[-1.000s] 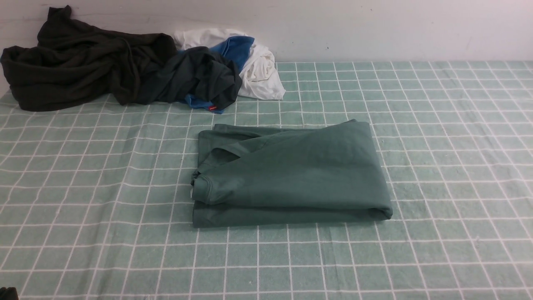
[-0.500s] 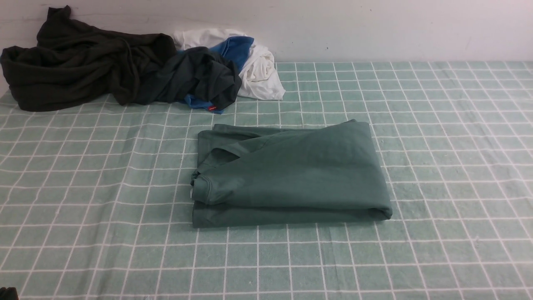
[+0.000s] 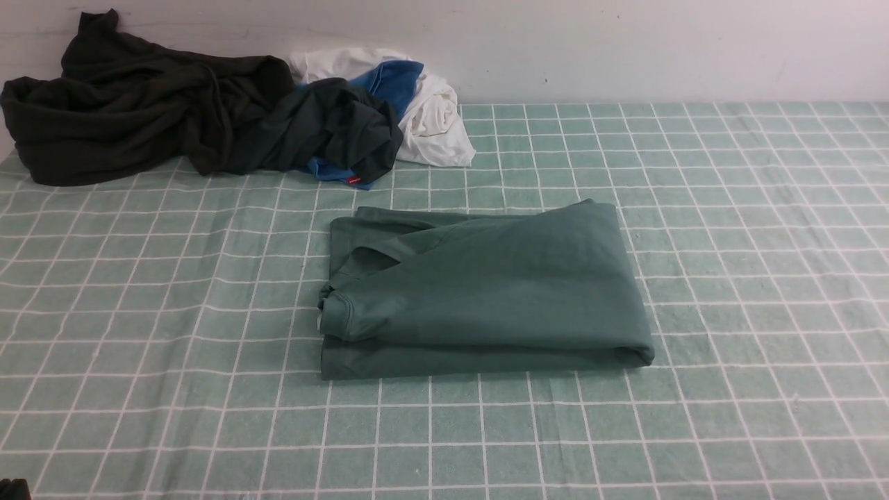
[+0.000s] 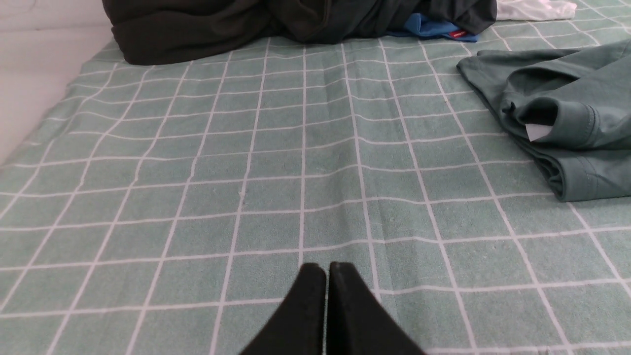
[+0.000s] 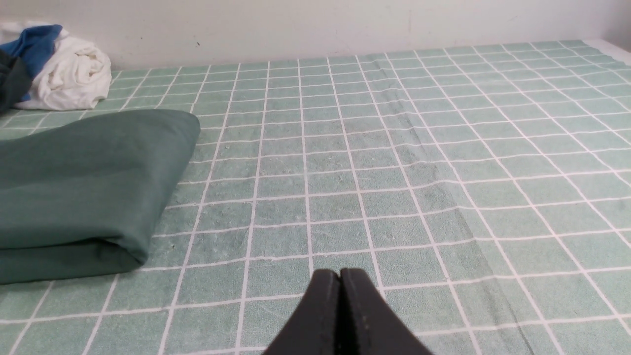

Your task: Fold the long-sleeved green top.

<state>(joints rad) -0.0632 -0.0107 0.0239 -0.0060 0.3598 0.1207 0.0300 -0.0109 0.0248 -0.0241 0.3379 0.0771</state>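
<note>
Green long-sleeved top [image 3: 486,292] folded, sleeves hidden

Sage-green top [image 3: 486,292], white-gridded green cloth [image 3: 729,243]

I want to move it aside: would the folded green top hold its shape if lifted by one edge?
Probably not: the green long-sleeved top is soft cloth in loose stacked layers, so it would likely droop and unfold. Pushed across the checked cloth, it would probably bunch rather than slide.

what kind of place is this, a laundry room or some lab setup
Most likely a staged clothes-folding workbench rather than a home laundry room: a table covered by a green checked cloth against a bare white wall, a folded green long-sleeved top in the middle, and a heap of crumpled clothes at the back.
</note>
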